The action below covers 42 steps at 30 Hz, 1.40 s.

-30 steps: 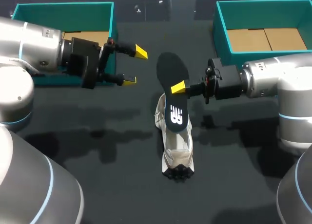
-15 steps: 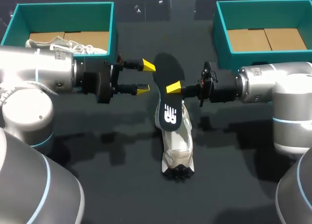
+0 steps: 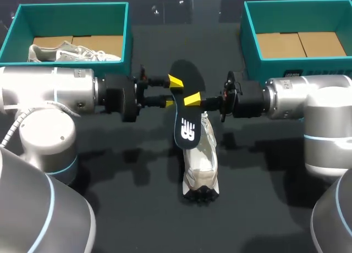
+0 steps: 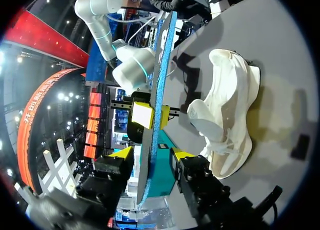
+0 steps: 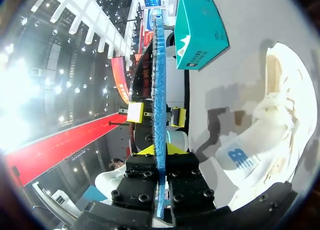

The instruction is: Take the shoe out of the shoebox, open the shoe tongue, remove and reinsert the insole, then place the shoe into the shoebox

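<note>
A dark insole [image 3: 186, 126] with a white logo is held flat over the white shoe [image 3: 201, 162], which lies on the black table. My right gripper [image 3: 190, 100] is shut on the insole's middle; in the right wrist view the blue-edged insole [image 5: 159, 65] runs straight up from between its fingers [image 5: 160, 151]. My left gripper [image 3: 172, 92] straddles the insole's left edge. In its own view the insole [image 4: 162, 65] passes between the yellow tips [image 4: 151, 154] with a gap on each side, so it is open. The shoe [image 4: 230, 115] lies beside it, tongue raised.
A teal shoebox [image 3: 126, 38] at the back left holds a second pale shoe [image 3: 71, 52]. Another teal shoebox [image 3: 250, 41] at the back right shows only its cardboard floor. Both arms stretch across the table's middle, ahead of the boxes.
My left arm has swung in from the left box to the insole, its fingers narrowing around the insole's left edge. The right gripper has carried the insole slightly left.
</note>
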Tool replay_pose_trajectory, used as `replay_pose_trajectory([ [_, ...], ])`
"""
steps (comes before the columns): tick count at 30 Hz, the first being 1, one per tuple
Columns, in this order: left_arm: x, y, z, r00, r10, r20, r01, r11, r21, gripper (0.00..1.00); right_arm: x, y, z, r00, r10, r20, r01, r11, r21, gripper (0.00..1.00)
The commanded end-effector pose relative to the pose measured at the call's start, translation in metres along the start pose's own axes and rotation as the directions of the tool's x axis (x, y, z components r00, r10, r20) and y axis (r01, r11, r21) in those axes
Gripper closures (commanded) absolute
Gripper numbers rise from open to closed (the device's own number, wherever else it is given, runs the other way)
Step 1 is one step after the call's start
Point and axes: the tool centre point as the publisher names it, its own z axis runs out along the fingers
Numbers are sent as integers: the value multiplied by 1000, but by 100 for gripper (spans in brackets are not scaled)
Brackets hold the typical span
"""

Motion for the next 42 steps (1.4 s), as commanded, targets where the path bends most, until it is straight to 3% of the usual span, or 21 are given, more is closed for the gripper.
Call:
replay_pose_trajectory([
  [1,3,2,11,1000,0,18,0,1000,-4,56,-1,0,4,1000,-2,-4,2,1000,0,100],
  [21,7,-6,29,997,29,74,-29,1000,-2,76,-2,1,7,1000,8,-18,-8,1000,3,100],
  [30,8,-7,32,996,46,80,-45,999,-10,76,-2,0,5,1000,22,-19,-22,1000,1,100],
  [32,8,-8,33,996,48,80,-47,999,-11,84,-2,0,5,1000,23,-19,-23,1000,2,100],
  [33,8,-8,33,995,49,81,-48,999,-13,100,-2,0,5,1000,23,-19,-23,1000,3,100],
  [37,7,-9,33,995,52,86,-51,999,-12,100,-4,1,2,999,26,-21,-26,1000,1,100],
  [38,7,-10,33,995,53,87,-52,999,-11,100,-5,0,1,999,25,-22,-25,1000,-2,94],
  [40,6,-11,30,995,55,88,-54,998,-8,100,-7,-1,-4,1000,17,-22,-17,1000,-8,39],
  [41,5,-12,29,994,57,88,-56,998,-8,100,-8,-2,-7,1000,6,-18,-6,1000,-9,0],
  [42,4,-12,27,994,59,88,-58,998,-10,100,-8,-3,-12,1000,-5,-18,5,1000,-11,0],
])
